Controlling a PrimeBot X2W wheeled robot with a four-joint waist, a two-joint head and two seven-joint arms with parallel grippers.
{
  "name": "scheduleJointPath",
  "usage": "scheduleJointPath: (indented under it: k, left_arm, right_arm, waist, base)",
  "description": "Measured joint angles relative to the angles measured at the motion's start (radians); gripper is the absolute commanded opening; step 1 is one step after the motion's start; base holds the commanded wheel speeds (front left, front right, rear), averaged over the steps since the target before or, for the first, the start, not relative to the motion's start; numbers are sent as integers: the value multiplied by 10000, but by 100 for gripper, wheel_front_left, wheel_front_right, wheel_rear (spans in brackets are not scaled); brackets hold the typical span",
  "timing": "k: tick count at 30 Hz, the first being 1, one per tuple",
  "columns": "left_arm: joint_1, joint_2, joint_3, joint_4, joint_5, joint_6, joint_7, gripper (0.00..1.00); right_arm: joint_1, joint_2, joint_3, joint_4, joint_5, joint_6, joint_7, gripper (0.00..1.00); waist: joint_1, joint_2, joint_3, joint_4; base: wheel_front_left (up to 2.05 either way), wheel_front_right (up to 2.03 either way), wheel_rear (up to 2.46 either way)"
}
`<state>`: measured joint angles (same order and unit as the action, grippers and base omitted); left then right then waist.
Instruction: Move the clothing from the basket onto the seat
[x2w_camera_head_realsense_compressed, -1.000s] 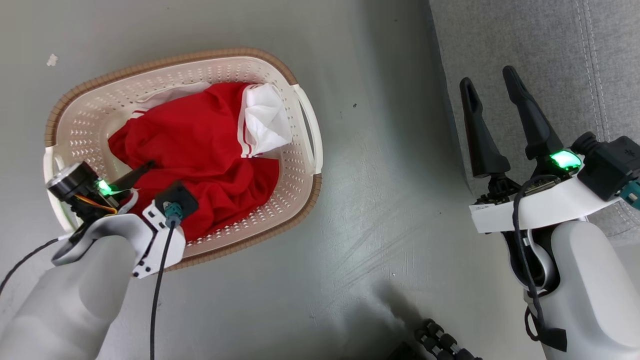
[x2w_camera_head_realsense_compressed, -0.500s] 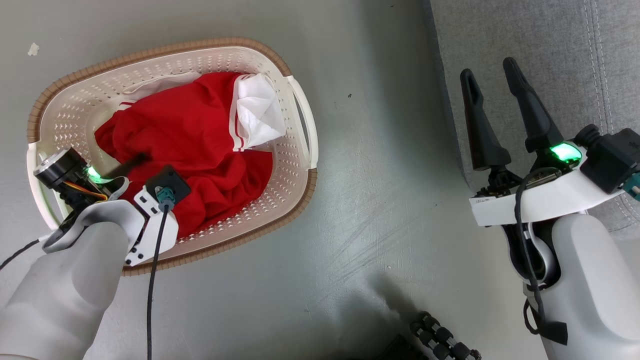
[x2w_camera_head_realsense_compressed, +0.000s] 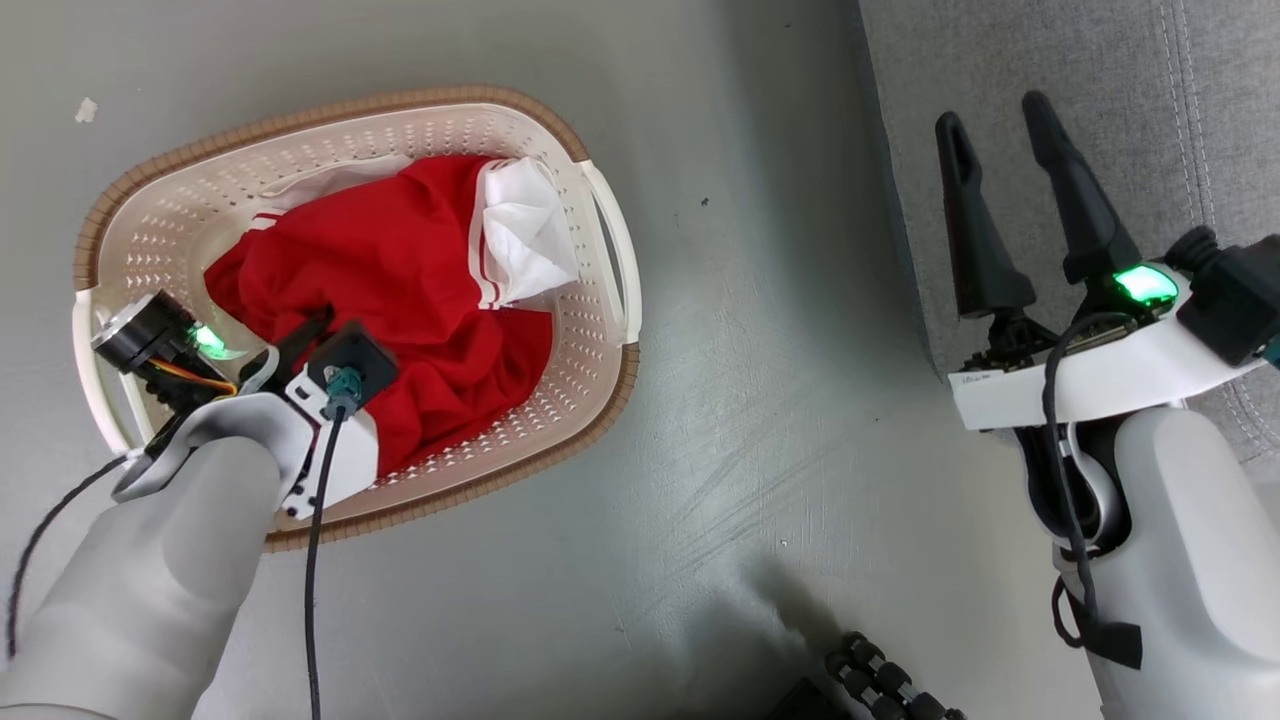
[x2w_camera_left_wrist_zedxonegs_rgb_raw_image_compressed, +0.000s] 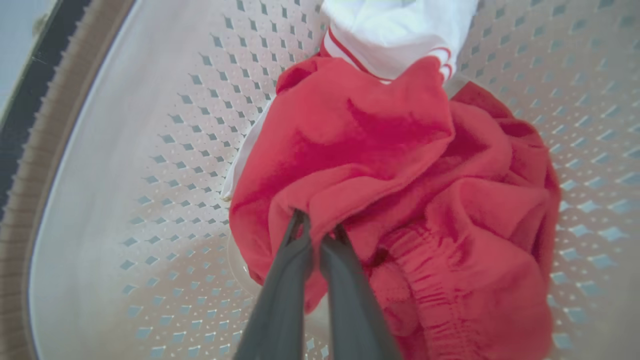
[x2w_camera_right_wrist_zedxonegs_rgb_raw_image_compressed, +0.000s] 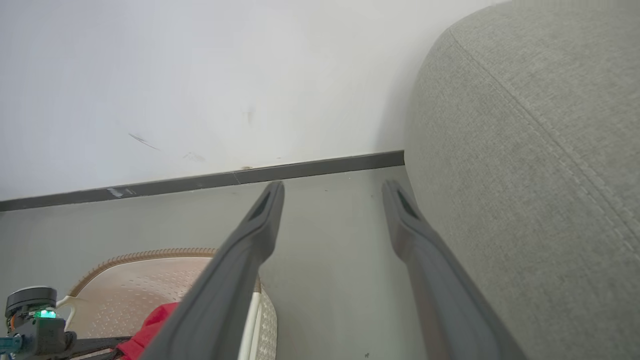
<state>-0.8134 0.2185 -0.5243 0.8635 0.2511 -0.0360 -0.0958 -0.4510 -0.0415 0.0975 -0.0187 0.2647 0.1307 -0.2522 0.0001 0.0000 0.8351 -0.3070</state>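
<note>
Fingers (x2w_camera_left_wrist_zedxonegs_rgb_raw_image_compressed: 285, 285), left gripper (x2w_camera_left_wrist_zedxonegs_rgb_raw_image_compressed: 318, 232), pinch clothing (x2w_camera_left_wrist_zedxonegs_rgb_raw_image_compressed: 400, 165) in basket (x2w_camera_left_wrist_zedxonegs_rgb_raw_image_compressed: 150, 125); right-wrist label (x2w_camera_head_realsense_compressed: 980, 378) illegible.

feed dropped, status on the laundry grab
Left claw shut on red clothing inside basket. Right claw open beside seat. Open floor between basket and seat.

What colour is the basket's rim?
The rim is brown, woven-look; the head view shows it best.
</note>
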Motion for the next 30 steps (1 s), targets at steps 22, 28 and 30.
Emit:
scheduleJointPath:
  k: [22, 28, 30]
  left_arm:
    - [28, -727, 853, -1139, -1348, 322, -1329, 0]
    - [211, -849, 1195, -1709, -1829, 332, -1450, 0]
    - [303, -888, 1279, -1871, -1992, 332, -1465, 0]
  right_arm:
    - [-266, -12, 36, 589, -732, 0, -29, 100]
    - [-244, -19, 15, 894, -1016, 0, -29, 100]
    - [-235, -21, 21, 1005, -1124, 0, -29, 100]
  waist:
    - [0, 0, -1152, 623]
    - [0, 0, -1654, 898]
    - [0, 0, -1834, 993]
  base:
    - [0, 0, 0]
    - [0, 0, 0]
    - [0, 0, 0]
